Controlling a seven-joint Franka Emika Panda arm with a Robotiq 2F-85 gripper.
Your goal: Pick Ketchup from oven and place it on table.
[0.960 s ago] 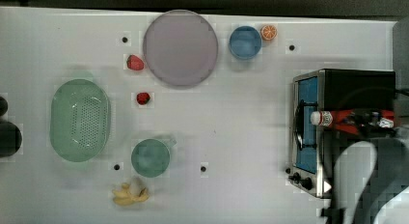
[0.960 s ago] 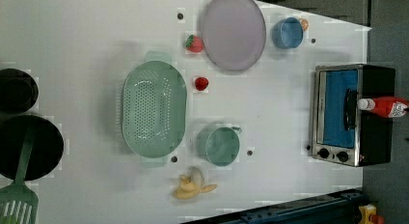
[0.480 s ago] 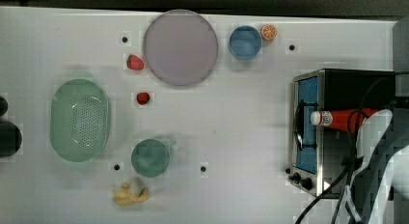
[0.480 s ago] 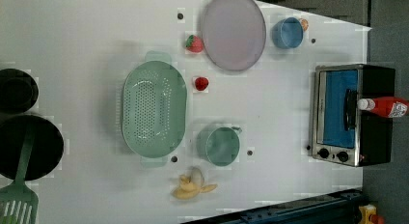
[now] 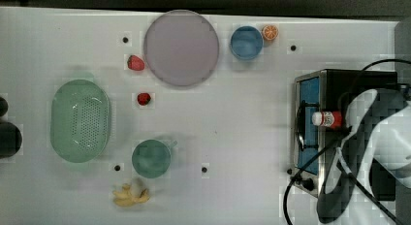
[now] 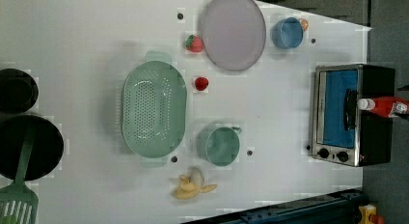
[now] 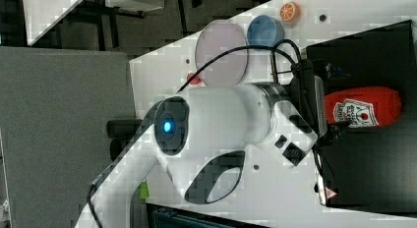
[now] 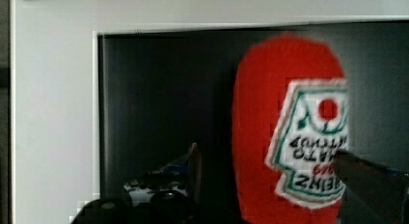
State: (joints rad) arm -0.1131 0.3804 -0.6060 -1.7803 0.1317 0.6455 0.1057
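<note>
Wrist view shows the end effector (image 8: 270,178) spread wide around the Ketchup (image 8: 284,127). The bottle lies on the oven (image 6: 378,89) top.

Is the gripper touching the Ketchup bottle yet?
Cannot tell. In the wrist view the fingers stand open on either side of the Ketchup, one overlapping its label edge, but neither a gap nor contact shows plainly. It lies on the oven.

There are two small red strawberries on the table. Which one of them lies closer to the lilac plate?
The strawberry close beside the lilac plate, at its edge on the top view's left. The other strawberry lies apart, lower in the top view, toward the green colander.
</note>
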